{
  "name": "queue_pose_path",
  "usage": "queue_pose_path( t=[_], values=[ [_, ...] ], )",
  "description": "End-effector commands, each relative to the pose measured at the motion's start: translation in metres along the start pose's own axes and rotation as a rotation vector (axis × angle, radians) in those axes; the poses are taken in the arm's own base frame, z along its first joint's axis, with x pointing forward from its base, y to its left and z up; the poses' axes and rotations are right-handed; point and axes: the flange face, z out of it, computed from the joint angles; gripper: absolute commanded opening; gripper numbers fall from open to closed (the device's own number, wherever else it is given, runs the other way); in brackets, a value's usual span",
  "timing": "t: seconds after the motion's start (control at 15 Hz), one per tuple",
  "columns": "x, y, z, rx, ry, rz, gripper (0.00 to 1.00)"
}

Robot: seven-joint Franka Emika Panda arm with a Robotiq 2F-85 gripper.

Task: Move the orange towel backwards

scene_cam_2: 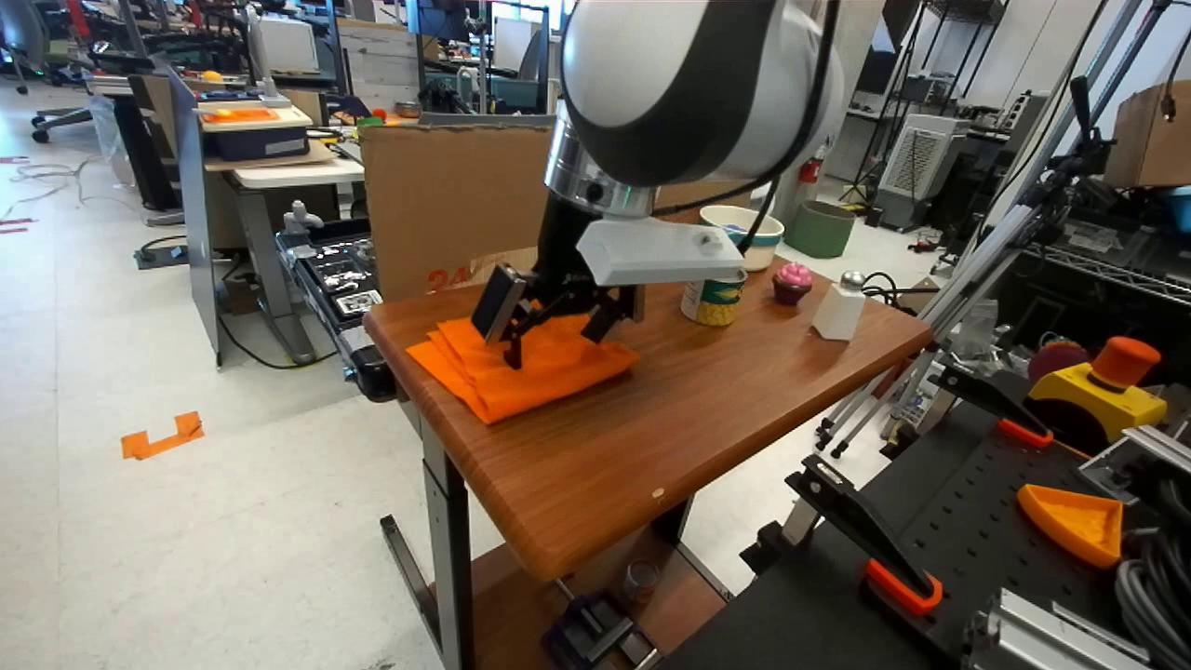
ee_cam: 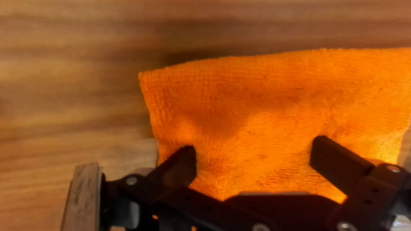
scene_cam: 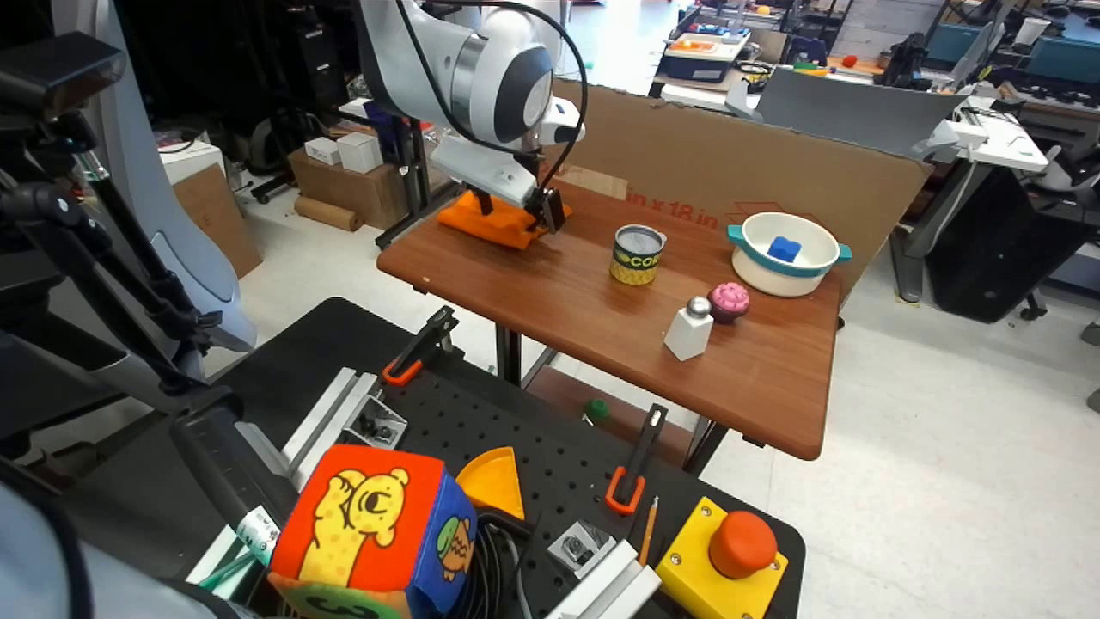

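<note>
The orange towel (scene_cam: 490,226) lies folded at one end of the brown table. It also shows in an exterior view (scene_cam_2: 549,377) near the table's corner, and it fills much of the wrist view (ee_cam: 244,96). My gripper (ee_cam: 253,152) is open, with its fingers wide apart and orange cloth between and below them. In both exterior views the gripper (scene_cam: 516,209) (scene_cam_2: 555,341) points down over the towel. The fingertips are at or just above the cloth; I cannot tell if they touch it. The gripper partly hides the towel.
On the brown table (scene_cam: 550,297) stand a corn can (scene_cam: 637,255), a white shaker (scene_cam: 689,330), a pink-topped cupcake (scene_cam: 730,301) and a white-and-blue bowl (scene_cam: 778,279) with a blue piece (scene_cam: 784,249) inside. A cardboard wall (scene_cam: 687,159) runs along one long side.
</note>
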Motion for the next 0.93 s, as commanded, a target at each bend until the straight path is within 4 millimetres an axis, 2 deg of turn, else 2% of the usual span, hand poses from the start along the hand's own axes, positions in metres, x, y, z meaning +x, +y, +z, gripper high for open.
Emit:
queue_pose_path(
  t=[0.0,0.13,0.27,0.47,0.6,0.87],
  values=[
    [0.057,0.001,0.004,-0.019,0.128,0.036,1.00],
    [0.078,0.001,0.003,-0.035,0.169,0.046,1.00],
    [0.083,0.002,0.005,-0.064,0.161,0.053,1.00],
    [0.061,0.006,0.002,-0.114,0.044,0.059,1.00],
    [0.044,0.000,-0.014,-0.116,-0.045,0.042,1.00],
    [0.004,-0.030,-0.076,-0.034,-0.144,-0.021,1.00]
  ],
)
